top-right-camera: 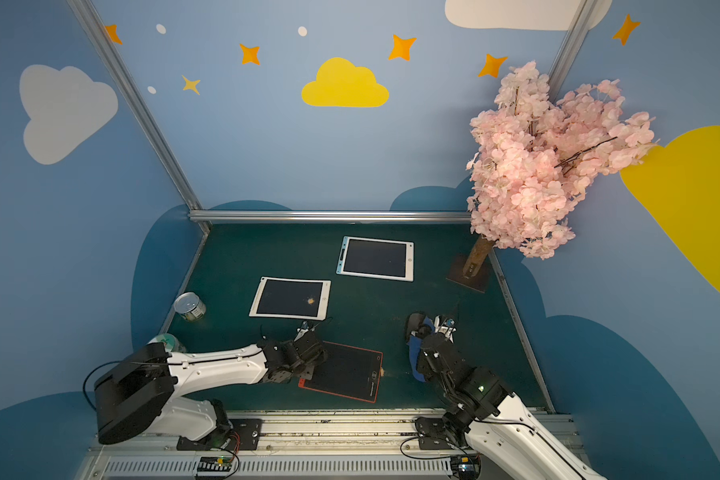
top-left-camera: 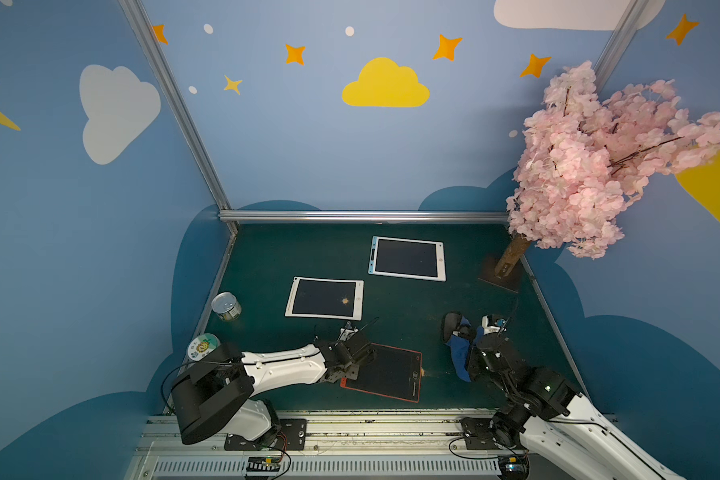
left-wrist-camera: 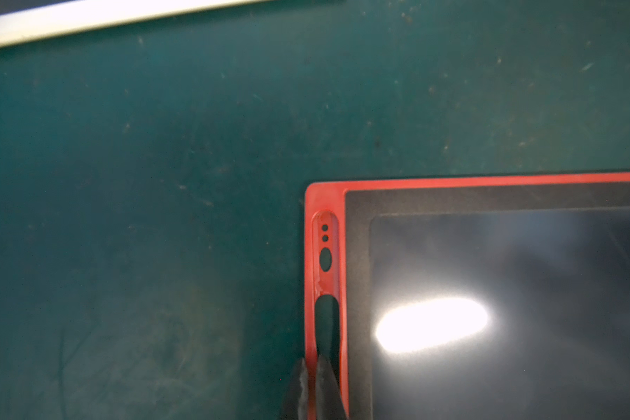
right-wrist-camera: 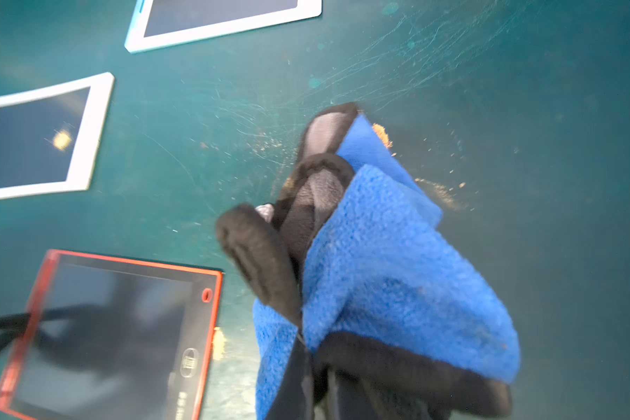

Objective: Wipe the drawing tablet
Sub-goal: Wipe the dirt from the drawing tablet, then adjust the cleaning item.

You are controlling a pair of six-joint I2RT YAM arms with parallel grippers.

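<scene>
The left arm [top-left-camera: 283,368] lies low over the green bench [top-left-camera: 433,299], its claw [left-wrist-camera: 313,392] pressed together on the rim of the red-framed drawing tablet [top-left-camera: 391,374] near the front. Beside the tablet, the right claw [right-wrist-camera: 308,360] pinches a blue cloth [right-wrist-camera: 397,272]; orange crumbs [right-wrist-camera: 218,343] lie at the tablet's edge.

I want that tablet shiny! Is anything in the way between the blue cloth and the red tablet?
Nothing visible. The right gripper holds the blue cloth beside the red tablet, with only bare green mat and some orange crumbs between them. The left gripper rests shut on the tablet's opposite edge.
</scene>
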